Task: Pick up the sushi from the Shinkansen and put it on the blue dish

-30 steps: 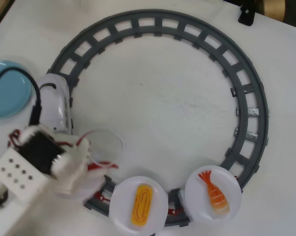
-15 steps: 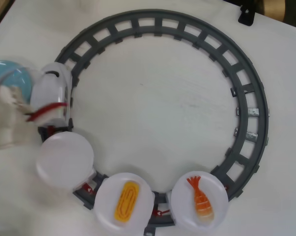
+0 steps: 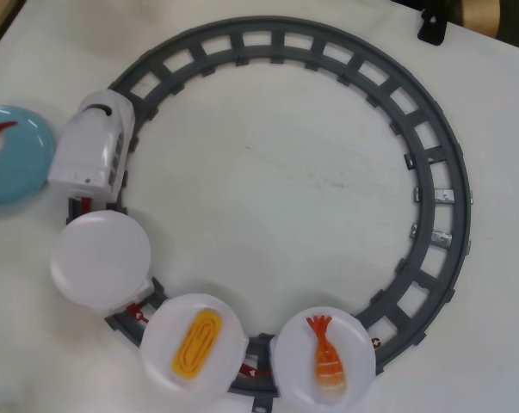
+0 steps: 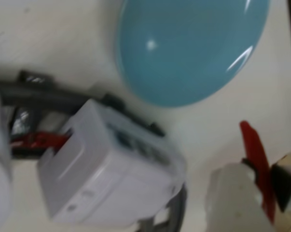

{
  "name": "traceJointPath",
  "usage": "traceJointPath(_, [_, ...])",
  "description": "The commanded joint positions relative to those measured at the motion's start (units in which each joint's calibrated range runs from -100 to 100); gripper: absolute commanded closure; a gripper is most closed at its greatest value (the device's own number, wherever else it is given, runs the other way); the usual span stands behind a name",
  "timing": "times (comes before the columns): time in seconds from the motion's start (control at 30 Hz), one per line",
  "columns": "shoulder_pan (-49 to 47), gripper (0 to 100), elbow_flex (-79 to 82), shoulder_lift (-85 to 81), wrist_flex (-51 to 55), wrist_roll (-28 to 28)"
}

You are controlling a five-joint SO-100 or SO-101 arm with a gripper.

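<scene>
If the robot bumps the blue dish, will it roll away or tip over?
Probably neither. The blue dish looks wide and shallow and lies flat on the table, so a nudge would more likely slide it than roll or tip it. Its glossy surface shows bright highlights in the wrist view, so it may be smooth and slippery, and likely stiff plastic.

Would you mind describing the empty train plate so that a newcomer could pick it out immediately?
In the overhead view, start at the grey circular track and find the white Shinkansen on its left side. The round white plate directly behind the engine is the one. Unlike the next two plates, carrying the yellow egg piece and the orange shrimp piece, it is bare.
</scene>
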Motion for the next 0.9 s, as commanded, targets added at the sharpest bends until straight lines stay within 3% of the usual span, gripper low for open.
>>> traceJointPath(0.0, [-1.0, 97, 0.1, 2.3, -3.6, -0.9])
traceJointPath(0.47, [-2.0, 97, -0.6, 18.3, -16.7, -2.6])
traceJointPath(0.87, [-7.2, 97, -6.0, 23.9, -20.1, -4.5])
